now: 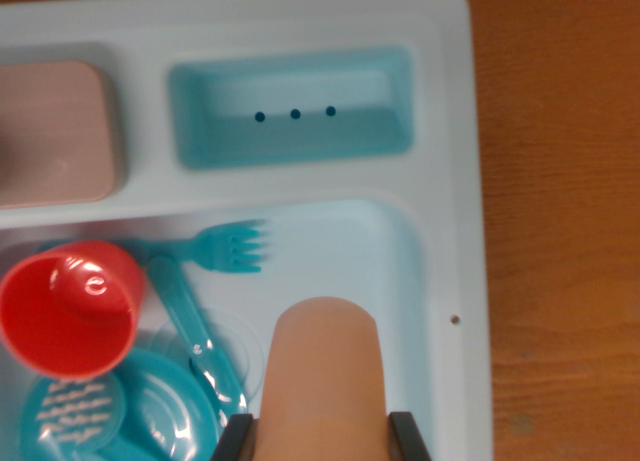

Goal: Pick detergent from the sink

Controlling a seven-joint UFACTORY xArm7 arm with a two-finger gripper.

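The detergent [325,366] is a peach-coloured bottle with a rounded top, low in the wrist view. It is held up above the right part of the pale blue sink basin [395,251]. My gripper [320,441] reaches in from the bottom edge. One dark fingertip [232,441] presses the bottle's left side and the other [408,436] its right side, so it is shut on the bottle. The bottle's lower end is hidden below the frame.
A red cup [70,306] lies on its side at the left of the basin, with a blue fork [220,249], a blue spoon [185,316] and a blue plate [150,411]. Behind are a teal tray [292,106] and a pinkish block [55,131]. A wooden table [560,181] lies right of the sink's white rim [458,181].
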